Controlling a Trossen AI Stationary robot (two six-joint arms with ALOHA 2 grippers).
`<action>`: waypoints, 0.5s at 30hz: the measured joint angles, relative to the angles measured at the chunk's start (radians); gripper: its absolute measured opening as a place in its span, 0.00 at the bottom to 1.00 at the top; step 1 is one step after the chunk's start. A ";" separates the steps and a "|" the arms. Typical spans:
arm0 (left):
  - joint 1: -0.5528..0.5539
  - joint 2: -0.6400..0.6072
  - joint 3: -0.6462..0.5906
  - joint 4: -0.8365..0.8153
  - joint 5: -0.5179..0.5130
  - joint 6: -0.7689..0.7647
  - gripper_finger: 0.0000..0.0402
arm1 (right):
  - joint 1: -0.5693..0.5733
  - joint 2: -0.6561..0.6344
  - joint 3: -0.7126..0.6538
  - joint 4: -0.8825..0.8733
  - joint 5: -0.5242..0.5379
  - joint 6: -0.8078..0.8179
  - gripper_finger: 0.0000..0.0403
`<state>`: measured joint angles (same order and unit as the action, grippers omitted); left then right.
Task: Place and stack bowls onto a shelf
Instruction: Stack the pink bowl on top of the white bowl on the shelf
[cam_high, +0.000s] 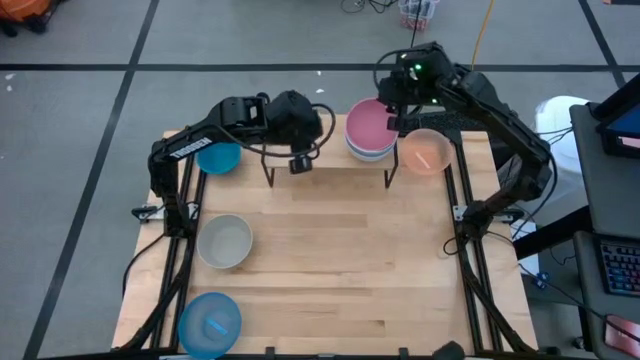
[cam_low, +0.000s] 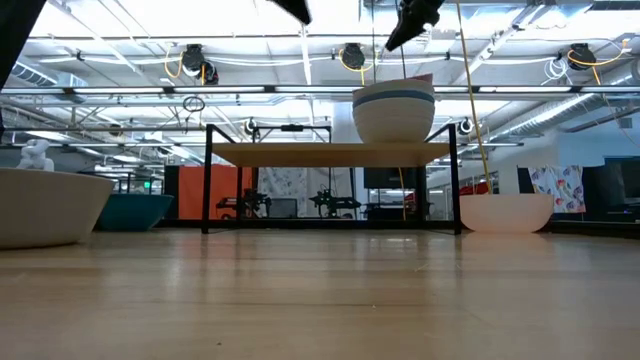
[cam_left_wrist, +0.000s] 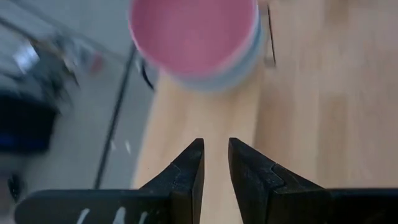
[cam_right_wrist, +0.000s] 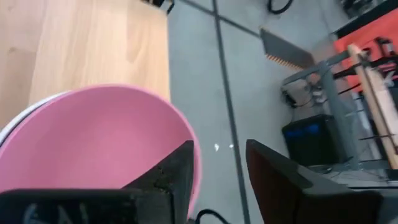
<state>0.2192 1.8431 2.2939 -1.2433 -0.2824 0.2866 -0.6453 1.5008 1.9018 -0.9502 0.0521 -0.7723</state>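
Stack of bowls (cam_high: 371, 130): round, smooth plastic, nested upright on the shelf (cam_high: 330, 160) toward its right end. The top bowl is pink (cam_right_wrist: 93, 149), matte inside; under it sit pale blue and white rims. In the low view the stack (cam_low: 394, 108) shows a cream body with a blue band and stands on the plank above the shelf's right legs.

Shelf: a thin, light wooden plank on slim black metal legs, set at the far edge of the desk (cam_high: 330, 260). The desk is a pale butcher-block top with visible grain.

Right hand (cam_high: 393, 108): above the far rim of the pink bowl, its dark fingers spread apart on either side of the rim, one inside and one outside. Whether they touch the rim cannot be told.

Left hand (cam_high: 300, 163): over the shelf's left half, pointed toward the stack, fingers (cam_left_wrist: 189, 171) parted by a narrow gap with nothing between them.

Other bowls on the desk:
- peach bowl (cam_high: 426, 152), just right of the shelf, beside the stack, upright.
- teal-blue bowl (cam_high: 219, 157), far left, partly under the left arm.
- grey-beige bowl (cam_high: 224, 241), left side, mid-desk, open and unobstructed.
- light blue bowl (cam_high: 210, 324), near left corner.

Surroundings: grey tiled floor with dark lines; black frame rails along both desk sides.
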 joint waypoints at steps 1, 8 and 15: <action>0.002 0.000 0.000 0.048 0.000 0.020 0.20 | 0.000 -0.009 0.000 0.003 0.001 0.000 0.35; 0.063 0.029 0.000 0.376 0.000 0.137 0.20 | 0.000 -0.084 0.000 0.014 0.084 -0.005 0.35; 0.153 0.136 0.000 0.613 0.051 0.119 0.20 | -0.001 -0.164 0.000 0.026 0.160 -0.022 0.35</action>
<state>0.3720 1.9790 2.2944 -0.6306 -0.2317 0.4058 -0.6464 1.3367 1.9018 -0.9245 0.2125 -0.7939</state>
